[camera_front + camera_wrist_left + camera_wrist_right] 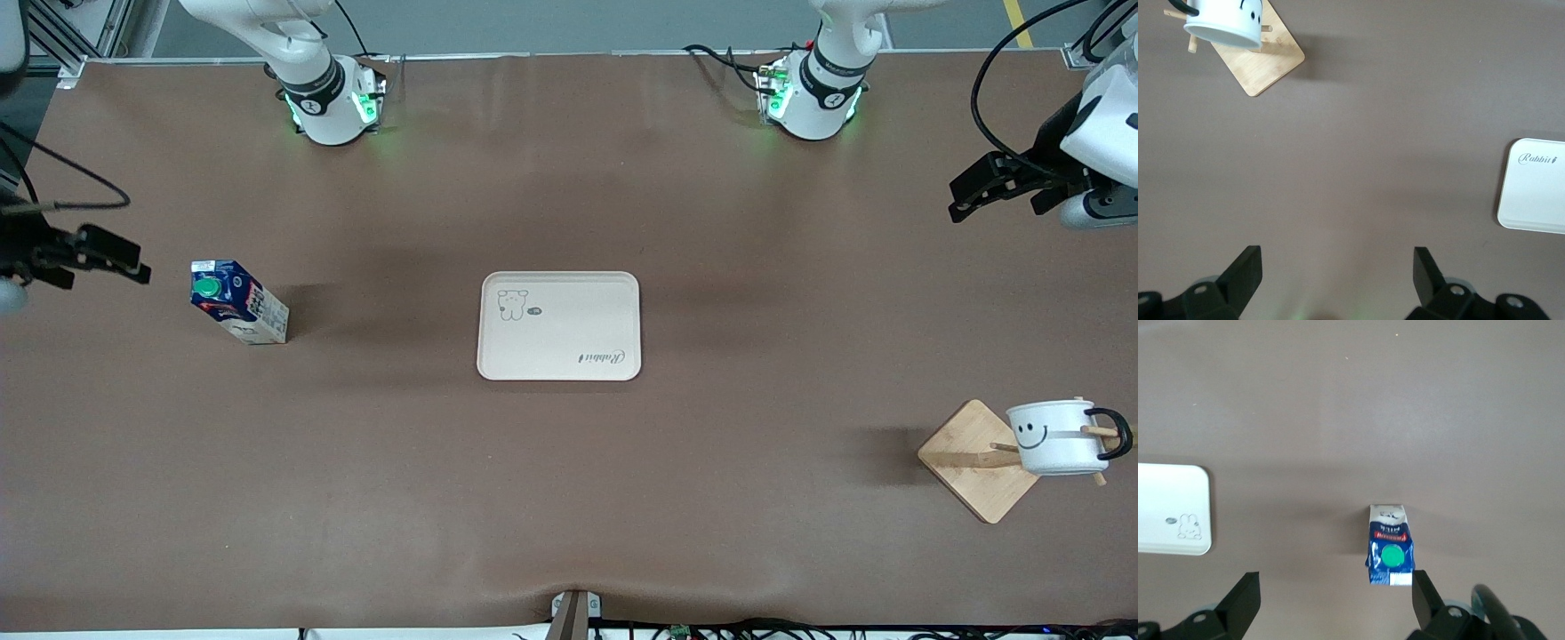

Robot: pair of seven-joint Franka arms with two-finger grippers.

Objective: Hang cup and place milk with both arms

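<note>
The milk carton [238,302] stands upright on the brown table [569,498] toward the right arm's end, just beside the right gripper [116,258], which hangs in the air with its fingers spread wide and nothing between them. The cup [1055,436] hangs by its handle on the wooden rack [978,460] at the left arm's end, seemingly on one peg, well apart from the left gripper [996,185], also wide open and empty. Between carton and rack lies a white tray [559,326].
</note>
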